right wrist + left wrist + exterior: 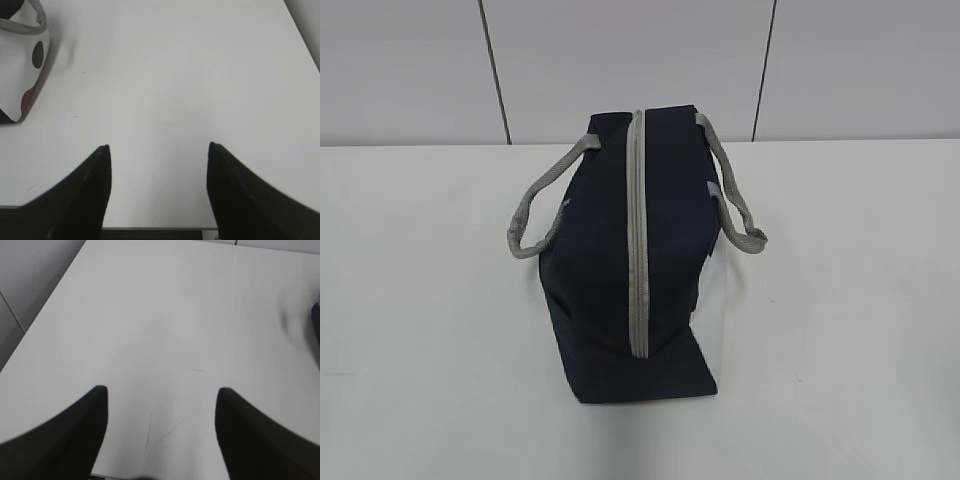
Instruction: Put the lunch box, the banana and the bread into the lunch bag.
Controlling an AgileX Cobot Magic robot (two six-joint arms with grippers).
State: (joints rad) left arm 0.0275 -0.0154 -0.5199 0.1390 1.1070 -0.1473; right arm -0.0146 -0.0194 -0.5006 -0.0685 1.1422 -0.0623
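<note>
On the table (420, 300), navy lunch bag (610, 250) zipped (grey straps splayed); both arms' fingers (85, 430) (85, 190) spread, empty

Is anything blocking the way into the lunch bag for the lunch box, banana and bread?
Yes: the lunch bag looks zipped shut, its grey zipper running unbroken along the top, so nothing can go in yet. No lunch box, banana or bread shows in any view. Both the left gripper and right gripper hang open over bare table.
</note>
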